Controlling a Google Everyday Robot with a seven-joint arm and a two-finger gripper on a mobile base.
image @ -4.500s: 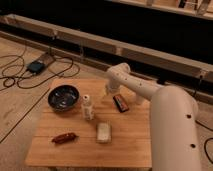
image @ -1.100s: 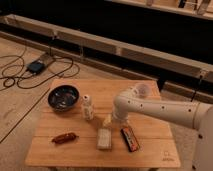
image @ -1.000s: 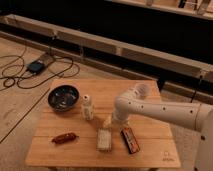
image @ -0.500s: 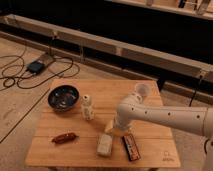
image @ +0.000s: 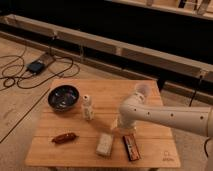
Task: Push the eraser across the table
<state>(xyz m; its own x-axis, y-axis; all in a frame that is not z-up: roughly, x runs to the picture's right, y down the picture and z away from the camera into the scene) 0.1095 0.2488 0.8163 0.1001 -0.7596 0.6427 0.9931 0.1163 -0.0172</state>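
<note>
Your eraser point(image: 130, 147) lies flat near the near edge of the table point(image: 150, 90), right of centre, its reddish-orange face up and a dark edge showing along the left long side. It points roughly near-to-far, with a slight tilt. Just to its left, a narrow gap apart, you have the whitish-beige block point(image: 104, 144), lying at an angle to it and of about the same size.

Directly on the far side of the eraser sits the gripper point(image: 121, 131), at the end of the white arm point(image: 165, 116) that reaches in from the right edge of the view. The gripper hangs low over the tabletop, just beyond the eraser's far end and between the eraser and the pale block's far corner. You cannot tell whether it touches the eraser, but the gripper is wide open and has hold of nothing.

Moving outward, a small white bottle point(image: 88, 107) stands upright near the middle of the table, left of the arm's wrist. A dark bowl point(image: 64, 96) rests toward the far left corner, just beside the bottle but apart from it. A red-brown sausage-shaped item point(image: 64, 137) lies near the near left edge, well left of the pale block.

Past the table's far left, on the floor, you can see a dark device point(image: 37, 65) with looping cables point(image: 17, 75) around it.
</note>
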